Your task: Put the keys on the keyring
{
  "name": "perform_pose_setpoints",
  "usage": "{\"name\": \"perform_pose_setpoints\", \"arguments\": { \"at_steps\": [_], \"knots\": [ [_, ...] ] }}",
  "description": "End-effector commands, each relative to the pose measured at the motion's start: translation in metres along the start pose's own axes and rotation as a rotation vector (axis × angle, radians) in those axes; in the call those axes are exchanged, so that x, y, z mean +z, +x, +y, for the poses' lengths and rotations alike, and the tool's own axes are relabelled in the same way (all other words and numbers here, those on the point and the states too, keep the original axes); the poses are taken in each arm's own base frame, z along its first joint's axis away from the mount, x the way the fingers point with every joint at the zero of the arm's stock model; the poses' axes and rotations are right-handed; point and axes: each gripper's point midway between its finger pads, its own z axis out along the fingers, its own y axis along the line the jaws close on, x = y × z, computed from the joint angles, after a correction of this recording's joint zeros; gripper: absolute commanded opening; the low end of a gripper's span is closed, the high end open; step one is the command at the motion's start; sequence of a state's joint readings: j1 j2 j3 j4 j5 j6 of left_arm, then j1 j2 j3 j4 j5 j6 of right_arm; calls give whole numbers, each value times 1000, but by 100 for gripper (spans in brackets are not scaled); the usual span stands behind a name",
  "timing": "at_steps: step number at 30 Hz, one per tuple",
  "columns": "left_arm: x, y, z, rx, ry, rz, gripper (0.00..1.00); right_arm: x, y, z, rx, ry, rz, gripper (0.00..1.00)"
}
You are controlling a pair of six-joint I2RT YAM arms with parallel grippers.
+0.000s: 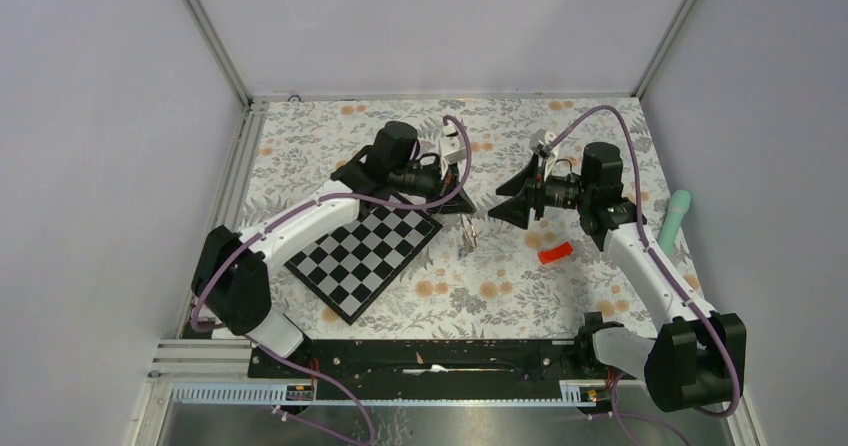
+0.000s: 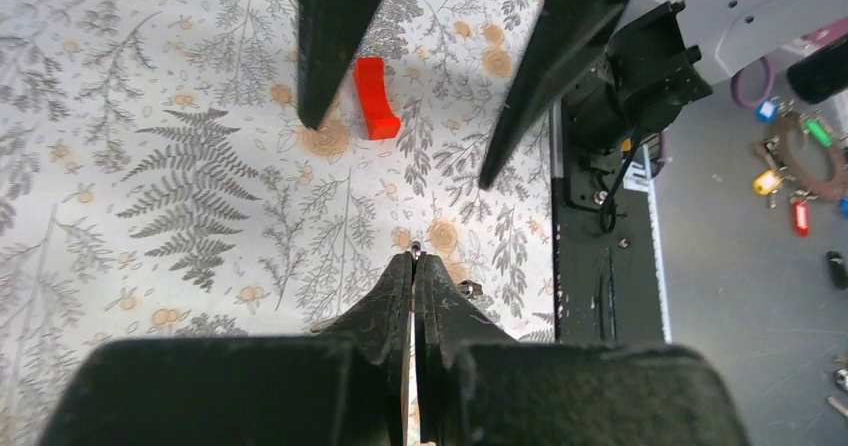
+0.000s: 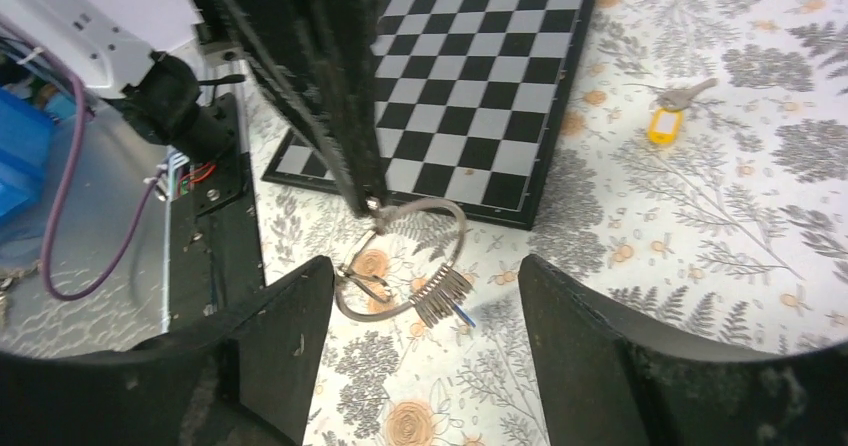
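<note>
Left gripper (image 2: pixel 415 256) clenched on keyring (image 3: pixel 461 234), keys (image 3: pixel 440 301) dangling from it, right gripper (image 1: pixel 503 202) spread open facing it, yellow-headed key (image 3: pixel 665 123) lying on table (image 3: pixel 750 226).

Chessboard (image 1: pixel 365 259) lies left-centre on the table (image 1: pixel 500 301), in front of the left gripper (image 1: pixel 462 202). The keyring (image 3: pixel 460 231) is pinched at that gripper's tip, just off the board's right corner, with the keys (image 3: pixel 440 304) bunched on its lower side. The right gripper (image 1: pixel 505 209) faces it from the right, near but apart. A small block (image 1: pixel 555 253) lies front-right of the ring. A tagged key (image 3: pixel 668 118) lies on the table beside the board's far edge. A cylinder (image 1: pixel 676 218) lies at the table's right edge.
</note>
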State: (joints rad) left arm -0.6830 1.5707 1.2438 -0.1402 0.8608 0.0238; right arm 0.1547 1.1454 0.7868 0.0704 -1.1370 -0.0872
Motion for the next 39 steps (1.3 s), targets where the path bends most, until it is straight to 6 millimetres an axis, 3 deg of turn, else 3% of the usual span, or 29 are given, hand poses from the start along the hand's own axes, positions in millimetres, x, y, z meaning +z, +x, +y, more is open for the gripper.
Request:
{"name": "perform_pose_setpoints", "arguments": {
  "at_steps": [1,5,9,17,18,21,22,27,33,39],
  "knots": [
    [-29,-39,-8,217,-59,-45,0,-2,-26,-25,-56,134,-14,77],
    [-41,-31,-10,238,-88,-5,0,4,-32,-54,-65,244,9,83],
    [-52,-29,-17,233,-107,24,0,24,-34,-83,-77,330,48,87],
    [-67,-25,-35,225,-91,57,0,100,-19,-142,-104,376,188,92],
    [-68,-25,-36,223,-94,58,0,109,-8,-147,-83,372,233,93],
    [-70,-26,-37,225,-98,55,0,138,7,-164,-60,354,306,93],
    [-71,-26,-37,224,-99,56,0,147,3,-170,-65,354,316,93],
    [-70,-28,-39,204,-89,53,0,186,36,-194,-49,345,445,93],
    [-70,-34,-44,187,-74,36,0,212,66,-211,-44,365,548,89],
    [-70,-33,-48,176,-56,28,0,231,88,-214,-33,373,625,81]
  ]
}}
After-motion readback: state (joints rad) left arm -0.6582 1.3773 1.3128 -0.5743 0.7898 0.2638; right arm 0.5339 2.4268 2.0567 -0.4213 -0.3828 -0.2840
